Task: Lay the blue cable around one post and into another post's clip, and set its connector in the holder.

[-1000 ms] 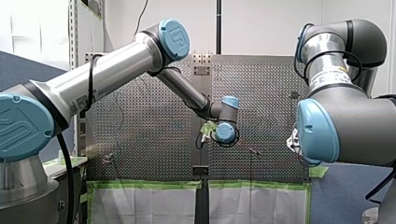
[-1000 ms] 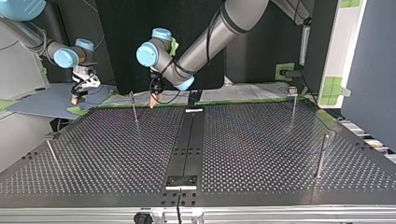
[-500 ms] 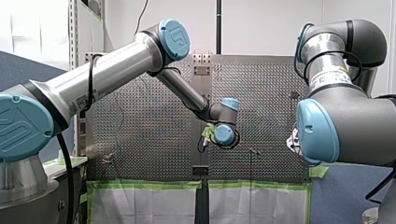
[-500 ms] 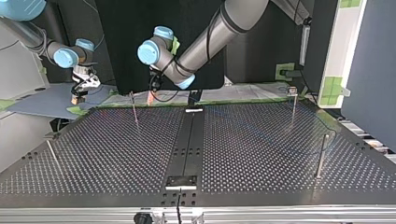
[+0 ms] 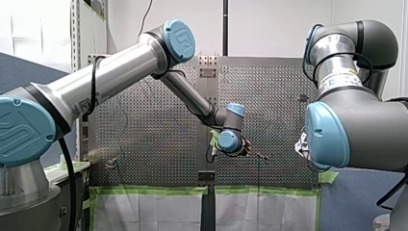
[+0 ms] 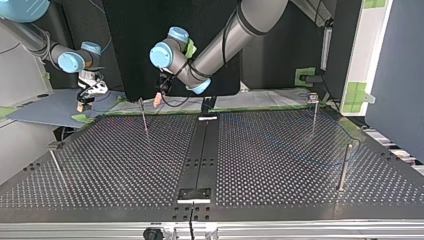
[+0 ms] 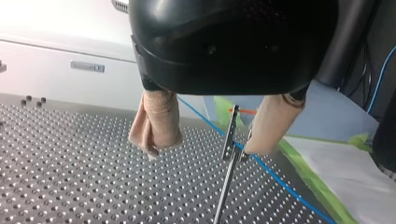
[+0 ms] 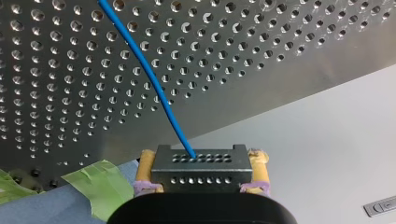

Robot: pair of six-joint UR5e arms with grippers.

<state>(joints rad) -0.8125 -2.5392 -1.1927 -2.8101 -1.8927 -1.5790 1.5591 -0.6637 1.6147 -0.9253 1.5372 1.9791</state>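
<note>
At the top view's left, my right gripper (image 6: pixel 81 102) hung beyond the table's (image 6: pixel 280 165) far edge, clamped on the metal connector (image 8: pixel 196 161). In the right wrist view its yellow pads (image 8: pixel 258 163) pressed the connector's two short ends. The connector's long axis lay across the fingers, and its holed face pointed away from the gripper, toward the table. The blue cable (image 8: pixel 149 74) left that face and ran ahead over the perforated plate in a gentle bend. A strip of green tape (image 8: pixel 100 191) lay beside the gripper.

Further right stood a thin upright post (image 6: pixel 144 117) near the far edge. My left gripper (image 6: pixel 158 99) hovered just beside its top, tilted, with its beige pads (image 7: pixel 156 123) spread apart and holding nothing. In the left wrist view the post rose between those pads, closer to one of them. The cable ran slantwise along the table behind it and crossed it at the height of its clip (image 7: pixel 232 135). Whether it sat in the clip I could not tell.

Toward the top view's right, two more posts (image 6: pixel 314 112) (image 6: pixel 344 167) stood upright, well apart from both grippers.
</note>
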